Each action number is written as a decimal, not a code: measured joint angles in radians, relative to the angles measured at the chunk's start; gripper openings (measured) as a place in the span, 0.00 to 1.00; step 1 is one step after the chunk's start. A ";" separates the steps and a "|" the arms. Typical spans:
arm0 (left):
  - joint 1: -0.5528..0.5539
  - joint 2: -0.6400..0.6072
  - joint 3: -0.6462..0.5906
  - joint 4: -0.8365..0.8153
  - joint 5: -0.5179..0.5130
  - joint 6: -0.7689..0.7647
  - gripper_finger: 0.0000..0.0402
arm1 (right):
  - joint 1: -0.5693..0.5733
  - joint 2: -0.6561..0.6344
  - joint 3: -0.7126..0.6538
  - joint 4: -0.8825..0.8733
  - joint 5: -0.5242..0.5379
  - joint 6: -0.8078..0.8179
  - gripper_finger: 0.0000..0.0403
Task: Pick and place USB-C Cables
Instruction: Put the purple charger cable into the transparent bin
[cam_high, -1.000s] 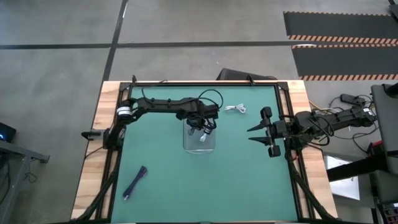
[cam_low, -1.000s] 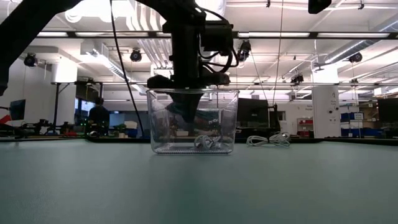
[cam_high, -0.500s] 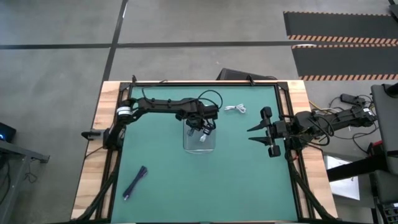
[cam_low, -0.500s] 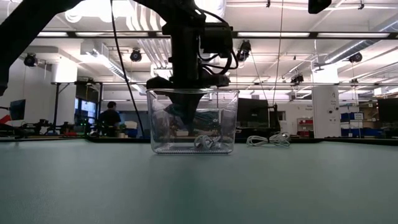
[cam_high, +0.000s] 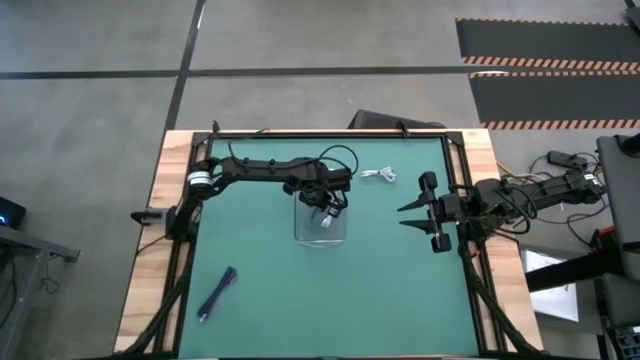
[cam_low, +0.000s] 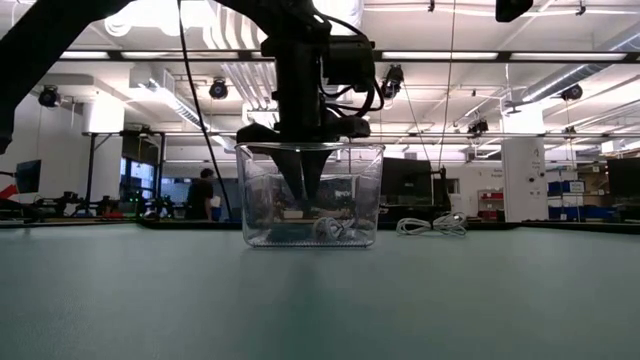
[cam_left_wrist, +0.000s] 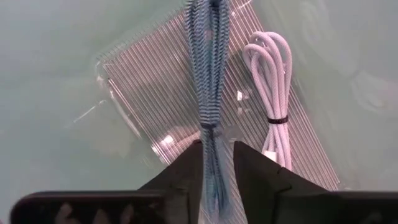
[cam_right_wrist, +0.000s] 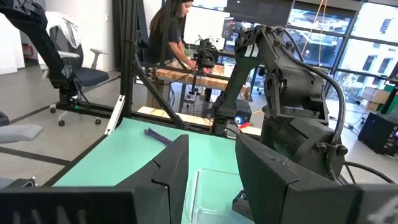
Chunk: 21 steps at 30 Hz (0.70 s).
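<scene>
Left wrist view, teal-blue cable (cam_left_wrist: 208, 93) lengthwise between parted left end effector (cam_left_wrist: 216, 163) fingers, straight ahead, grip unclear.

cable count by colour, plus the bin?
White coiled USB-C cable bundles: 2, one in the tray, one on the green mat beside it
Teal-blue braided USB-C cable bundle: 1, between the left gripper's fingers, over the tray
Dark purple USB-C cable bundle: 1, on the mat
Clear rectangular plastic tray: 1
Total: 5
</scene>
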 joint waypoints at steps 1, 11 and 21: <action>0.000 0.000 0.000 0.000 0.000 0.000 0.21 | 0.000 0.000 0.000 0.000 0.000 0.000 0.31; -0.005 -0.005 0.033 0.000 0.001 0.078 0.31 | 0.000 0.000 0.000 0.000 0.000 0.000 0.31; -0.082 -0.099 0.050 0.026 -0.008 0.321 0.31 | 0.000 0.002 0.000 -0.002 0.000 0.017 0.31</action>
